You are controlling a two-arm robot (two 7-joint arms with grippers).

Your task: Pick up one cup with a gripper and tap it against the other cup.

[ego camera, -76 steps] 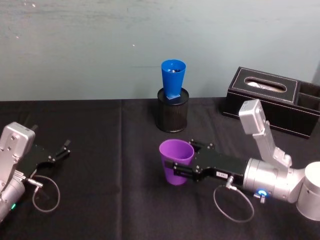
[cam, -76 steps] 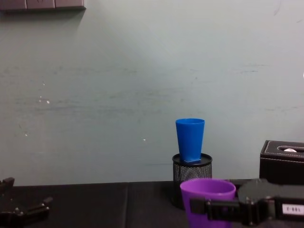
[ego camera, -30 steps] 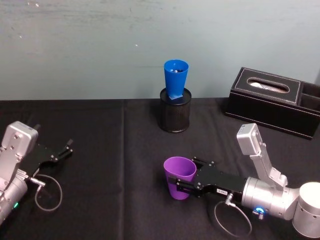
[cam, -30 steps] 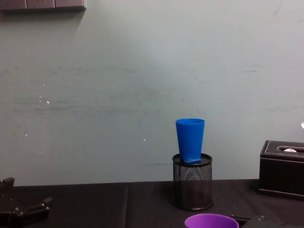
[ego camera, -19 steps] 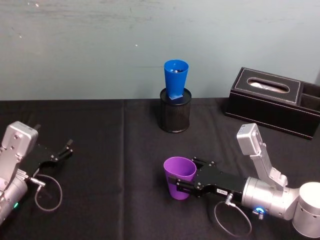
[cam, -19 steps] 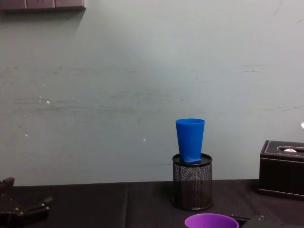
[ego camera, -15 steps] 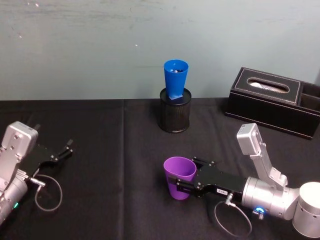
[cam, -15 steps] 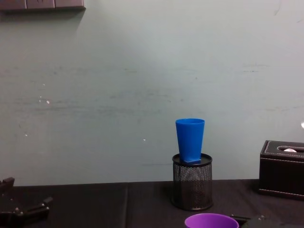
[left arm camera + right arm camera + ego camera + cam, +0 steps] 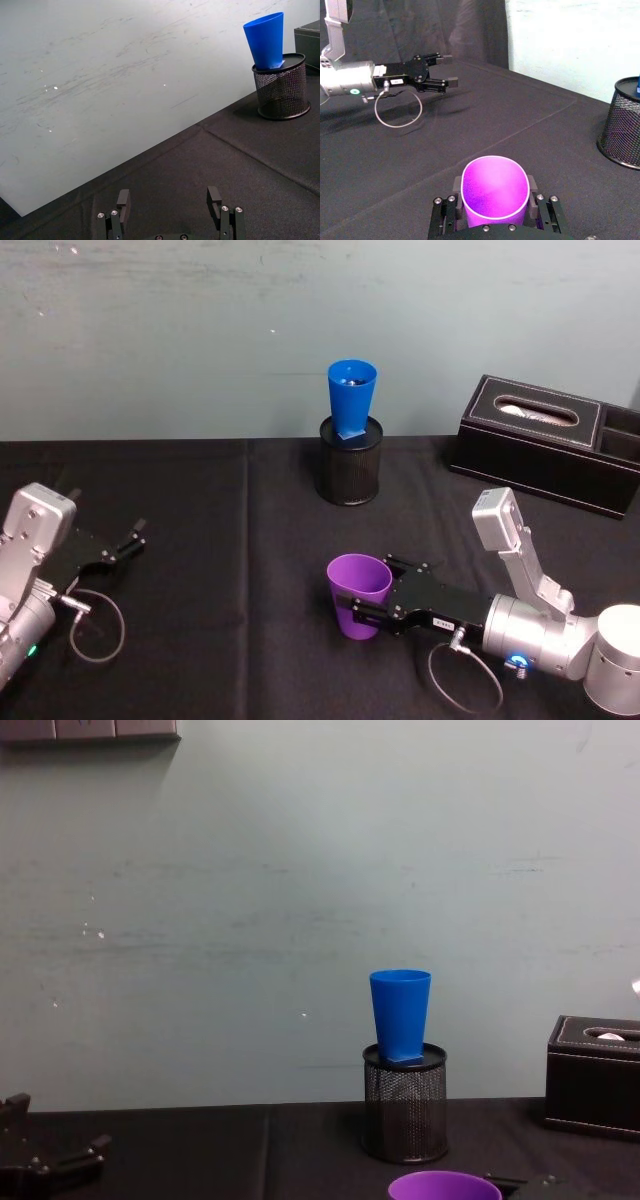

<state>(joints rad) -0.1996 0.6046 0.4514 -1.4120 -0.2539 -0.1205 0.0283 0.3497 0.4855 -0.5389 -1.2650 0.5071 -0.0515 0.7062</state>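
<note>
The purple cup (image 9: 357, 594) stands upright low over the black table, near the front and right of the middle. My right gripper (image 9: 368, 606) is shut on it, one finger (image 9: 454, 198) pressed to each side of the cup (image 9: 495, 192). Its rim (image 9: 445, 1187) shows at the chest view's lower edge. The blue cup (image 9: 351, 398) sits upright on top of a black mesh pen holder (image 9: 349, 474) at the table's back, well beyond the purple cup, apart from it. The blue cup (image 9: 400, 1014) rises above the holder (image 9: 405, 1116). My left gripper (image 9: 122, 543) rests open at the far left.
A black tissue box (image 9: 545, 438) stands at the back right, to the right of the holder. A cable loop (image 9: 97, 625) lies by the left arm. Black cloth (image 9: 230, 570) lies bare between the two arms.
Since 2.5 s ago my right gripper has lowered the purple cup and drawn it back toward me, away from the blue cup. Over the last second nothing has moved.
</note>
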